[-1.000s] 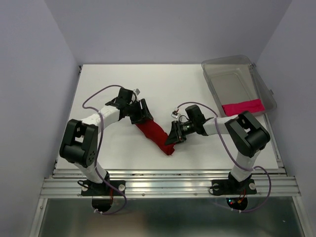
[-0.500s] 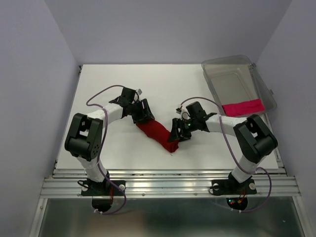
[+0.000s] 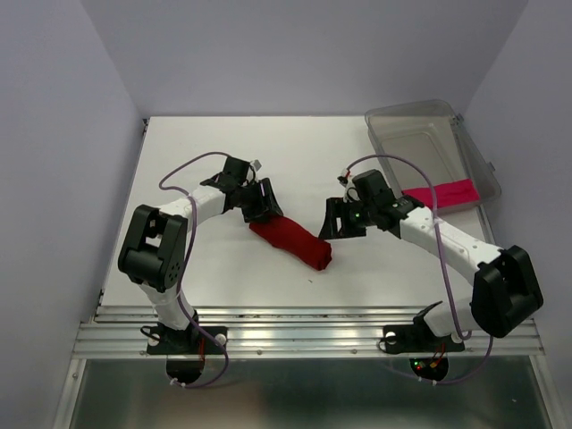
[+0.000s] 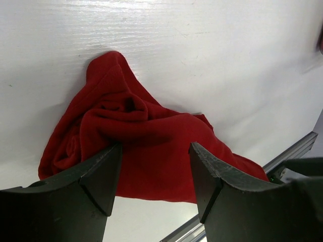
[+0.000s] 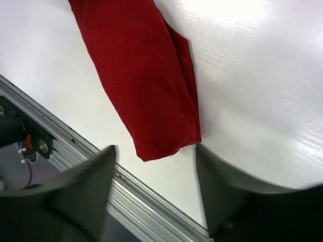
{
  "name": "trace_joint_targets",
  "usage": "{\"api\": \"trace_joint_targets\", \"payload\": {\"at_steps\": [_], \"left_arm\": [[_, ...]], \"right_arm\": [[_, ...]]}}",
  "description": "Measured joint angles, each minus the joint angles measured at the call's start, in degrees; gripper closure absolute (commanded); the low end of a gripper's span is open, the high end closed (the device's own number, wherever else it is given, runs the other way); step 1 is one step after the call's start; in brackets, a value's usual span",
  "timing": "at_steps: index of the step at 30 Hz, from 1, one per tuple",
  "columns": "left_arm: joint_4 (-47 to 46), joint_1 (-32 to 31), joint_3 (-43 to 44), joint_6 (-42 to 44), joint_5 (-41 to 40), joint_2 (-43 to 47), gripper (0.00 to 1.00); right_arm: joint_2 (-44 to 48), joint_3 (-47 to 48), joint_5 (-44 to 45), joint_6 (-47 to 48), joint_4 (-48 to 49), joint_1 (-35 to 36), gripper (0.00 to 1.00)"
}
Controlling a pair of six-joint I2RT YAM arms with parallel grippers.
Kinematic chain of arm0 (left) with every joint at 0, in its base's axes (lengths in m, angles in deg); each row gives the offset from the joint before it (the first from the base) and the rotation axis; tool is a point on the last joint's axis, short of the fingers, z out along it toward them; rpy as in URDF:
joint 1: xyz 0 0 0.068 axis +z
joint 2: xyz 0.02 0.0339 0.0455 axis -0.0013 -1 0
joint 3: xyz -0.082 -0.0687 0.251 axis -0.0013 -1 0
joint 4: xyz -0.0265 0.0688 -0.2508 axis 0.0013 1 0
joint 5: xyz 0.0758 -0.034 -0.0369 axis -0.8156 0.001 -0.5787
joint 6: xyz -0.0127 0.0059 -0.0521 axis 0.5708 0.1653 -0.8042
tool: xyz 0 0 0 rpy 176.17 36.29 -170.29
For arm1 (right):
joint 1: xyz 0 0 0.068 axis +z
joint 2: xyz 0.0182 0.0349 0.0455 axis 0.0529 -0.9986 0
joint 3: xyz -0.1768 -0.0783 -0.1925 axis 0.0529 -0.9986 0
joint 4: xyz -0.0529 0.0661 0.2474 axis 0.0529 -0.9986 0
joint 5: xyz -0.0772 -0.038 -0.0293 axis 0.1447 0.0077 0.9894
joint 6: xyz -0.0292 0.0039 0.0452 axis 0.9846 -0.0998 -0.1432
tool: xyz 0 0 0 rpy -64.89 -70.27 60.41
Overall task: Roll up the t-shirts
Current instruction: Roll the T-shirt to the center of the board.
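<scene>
Top view: crimson t-shirt (image 3: 291,241) lies rolled on table (image 3: 206,143), btwn both arms. Pink t-shirt (image 3: 440,193) sits in clear bin (image 3: 416,125) far right, seen only here. L wrist cam: left gripper (image 4: 154,151) spread wide, straddling roll's bunched, loose end. R wrist cam: right gripper (image 5: 154,148) spread wide, roll's neat end near its fingers, w/o contact.

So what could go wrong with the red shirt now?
The red t-shirt roll could come undone, because its end by the left jaws looks bunched and loose, not neat. Those jaws stand open on either side of that cloth, so if they pull away they might snag it and drag it. The right jaws are open by the other end and grip nothing, so nothing pins that end and it may slacken.
</scene>
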Motion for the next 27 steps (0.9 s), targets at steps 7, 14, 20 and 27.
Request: {"api": "trace_joint_targets", "payload": {"at_steps": [7, 14, 20, 27], "left_arm": [[0.0, -0.13, 0.04, -0.31, -0.22, -0.68, 0.34], [0.11, -0.17, 0.33, -0.72, -0.35, -0.9, 0.34], [0.39, -0.22, 0.61, -0.79, -0.42, -0.94, 0.34], [0.74, -0.22, 0.74, -0.81, -0.44, -0.94, 0.34]], "right_arm": [[2.95, 2.8, 2.64, -3.3, 0.24, 4.55, 0.85], [-1.77, 2.75, 1.16, -7.19, 4.15, 8.92, 0.92], [-6.03, 2.4, 6.05, -11.61, 7.08, 8.79, 0.99], [-6.62, -4.87, 12.17, -18.58, 12.5, 8.52, 0.99]]}}
